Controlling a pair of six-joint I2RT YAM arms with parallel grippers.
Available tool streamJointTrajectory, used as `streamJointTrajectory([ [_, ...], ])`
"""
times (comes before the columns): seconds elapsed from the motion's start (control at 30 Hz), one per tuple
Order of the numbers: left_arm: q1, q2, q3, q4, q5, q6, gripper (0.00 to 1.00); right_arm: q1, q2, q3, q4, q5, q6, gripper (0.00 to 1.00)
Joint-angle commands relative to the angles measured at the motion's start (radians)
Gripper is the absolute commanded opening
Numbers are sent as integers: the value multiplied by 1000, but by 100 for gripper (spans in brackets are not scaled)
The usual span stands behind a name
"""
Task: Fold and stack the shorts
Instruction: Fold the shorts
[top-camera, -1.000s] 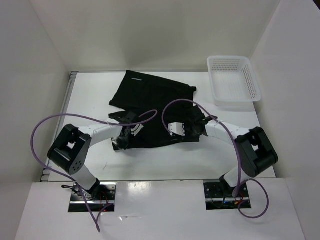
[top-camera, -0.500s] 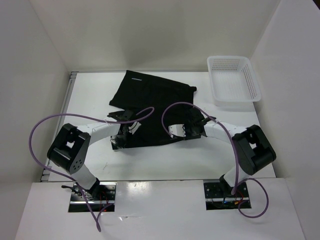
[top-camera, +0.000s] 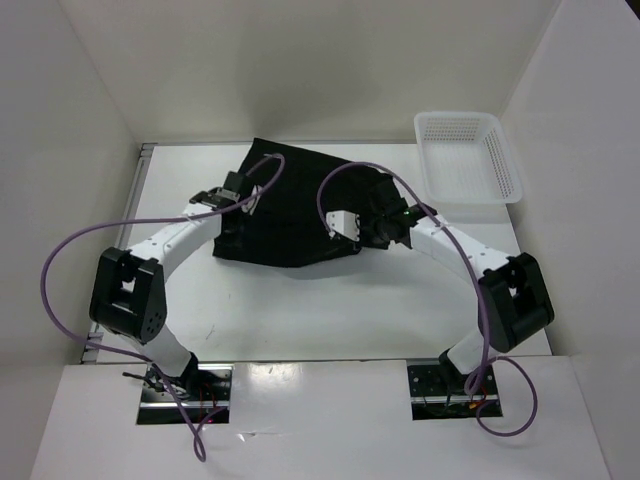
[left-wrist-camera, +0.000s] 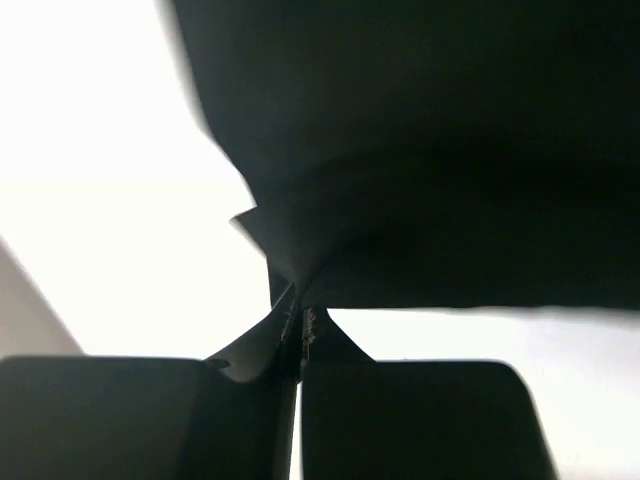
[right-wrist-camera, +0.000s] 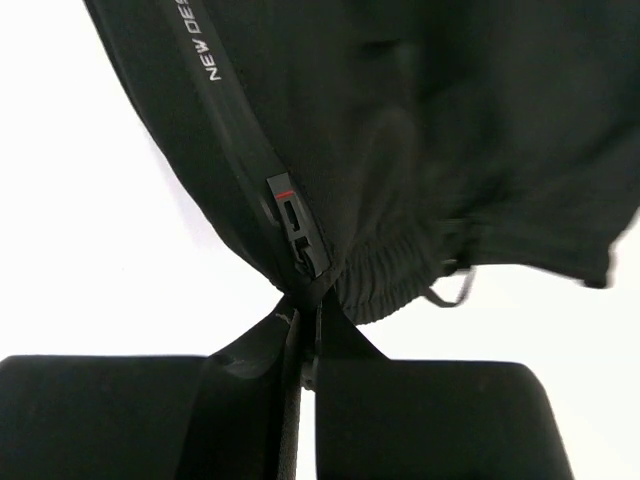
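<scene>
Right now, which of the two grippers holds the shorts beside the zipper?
The right gripper: it pinches the shorts right by the zipper pull with the red mark. The left gripper grips plain black cloth, with no zipper in its view.

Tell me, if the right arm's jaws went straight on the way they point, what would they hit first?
The black soft fabric shorts: the right gripper has its jaws shut on their edge, and bunched cloth fills the wrist view straight ahead. What lies behind the cloth I cannot tell.
</scene>
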Motion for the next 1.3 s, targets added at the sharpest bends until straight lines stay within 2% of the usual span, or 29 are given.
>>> streamJointTrajectory([
  [0.0, 39, -30, 124, 22, -72, 1, 0, 12, -75, 102, -77, -126, 105, 0],
  [0.13, 85, 63, 289, 78, -95, 1, 0, 12, -32, 155, -35, -135, 165, 0],
  [0.23, 131, 140, 405, 129, -86, 1, 0, -43, 15, 204, 25, -164, 242, 0],
  [0.3, 162, 213, 540, 140, -62, 1, 0, -66, 41, 246, 45, -165, 282, 0],
  [0.53, 173, 422, 923, 170, 0, 1, 0, -180, 214, 460, 81, -184, 454, 0],
  [0.7, 173, 604, 1169, 161, 35, 1, 0, -200, 334, 588, 53, -166, 504, 0],
  [0.87, 173, 833, 1501, 63, 67, 1, 0, -209, 413, 658, 67, -140, 557, 0],
  [0.9, 173, 871, 1645, 46, 67, 1, 0, -209, 425, 671, 67, -131, 557, 0],
  [0.97, 151, 1002, 1803, -4, 55, 1, 0, -220, 436, 680, 67, -117, 557, 0],
  [1.0, 141, 1095, 1971, -21, 41, 1, 0, -220, 445, 680, 79, -103, 557, 0],
  [1.07, 125, 1106, 1927, 8, -11, 1, 0, -230, 457, 692, 90, -93, 578, 0],
  [1.27, 116, 1163, 1990, -23, 32, 1, 0, -249, 489, 726, 145, -27, 651, 0],
])
